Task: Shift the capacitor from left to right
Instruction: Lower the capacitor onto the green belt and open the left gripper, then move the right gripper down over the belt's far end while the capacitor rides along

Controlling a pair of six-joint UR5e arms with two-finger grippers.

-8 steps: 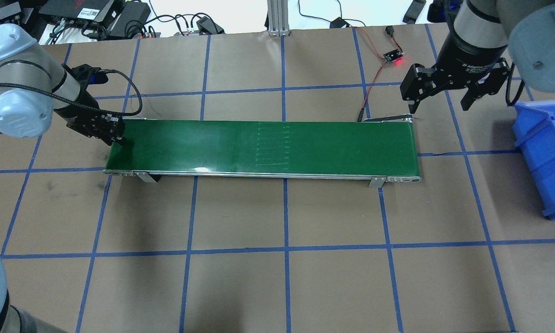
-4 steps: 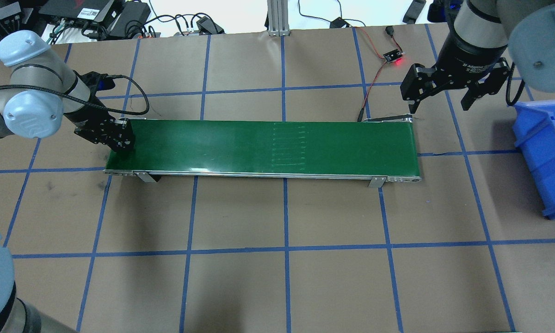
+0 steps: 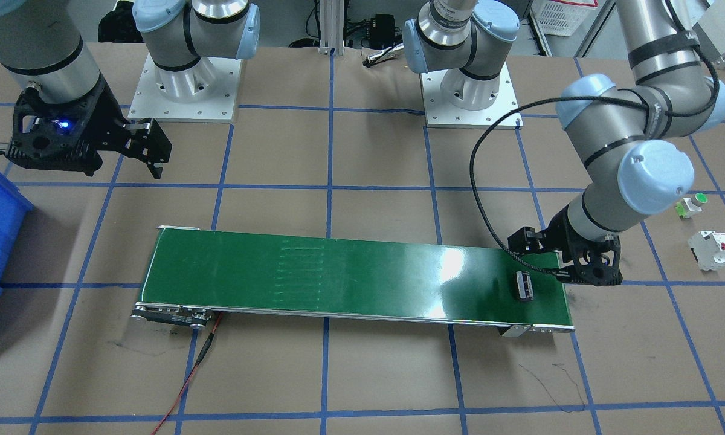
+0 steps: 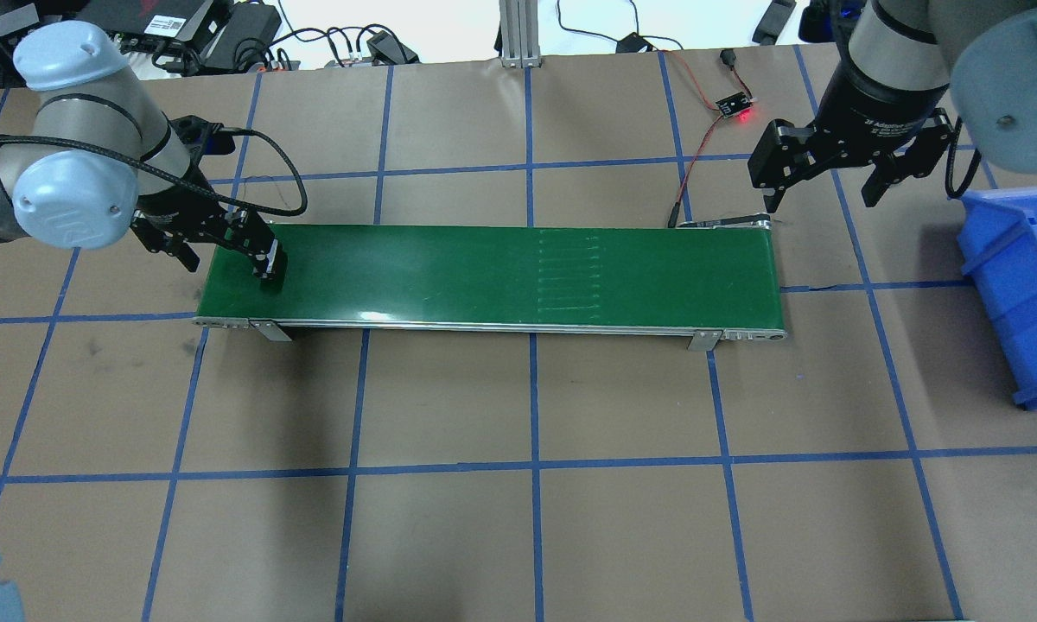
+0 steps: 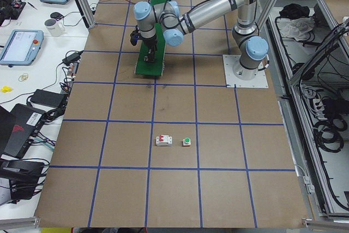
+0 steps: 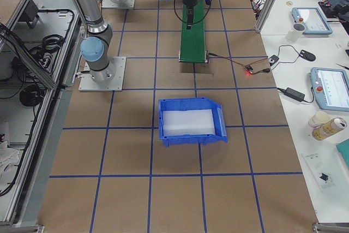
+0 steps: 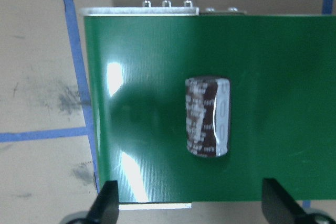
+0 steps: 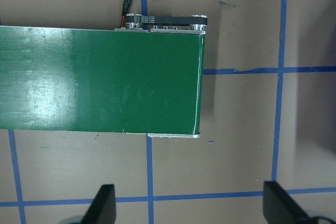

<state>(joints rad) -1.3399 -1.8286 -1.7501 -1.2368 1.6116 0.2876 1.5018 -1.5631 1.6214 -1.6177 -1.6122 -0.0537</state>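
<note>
The capacitor (image 7: 208, 117), a stubby dark cylinder with pale markings, lies on its side on the green conveyor belt (image 4: 484, 268) near the belt's left end. It also shows in the front view (image 3: 523, 286) and the overhead view (image 4: 271, 276). My left gripper (image 4: 229, 255) is open just above it, and its fingertips (image 7: 107, 203) stand apart from the capacitor. My right gripper (image 4: 821, 197) is open and empty above the table behind the belt's right end (image 8: 199, 77).
A blue bin (image 4: 1020, 285) stands right of the belt. A white breaker (image 3: 713, 249) and a green-capped button (image 3: 692, 204) sit on the table left of the belt. A small board with a red light (image 4: 734, 105) and its wires lie behind the belt's right end.
My left gripper has moved slightly right near the belt's left end and stands open, with the capacitor free on the belt. The belt's line marks have shifted right. The right arm has not moved.
</note>
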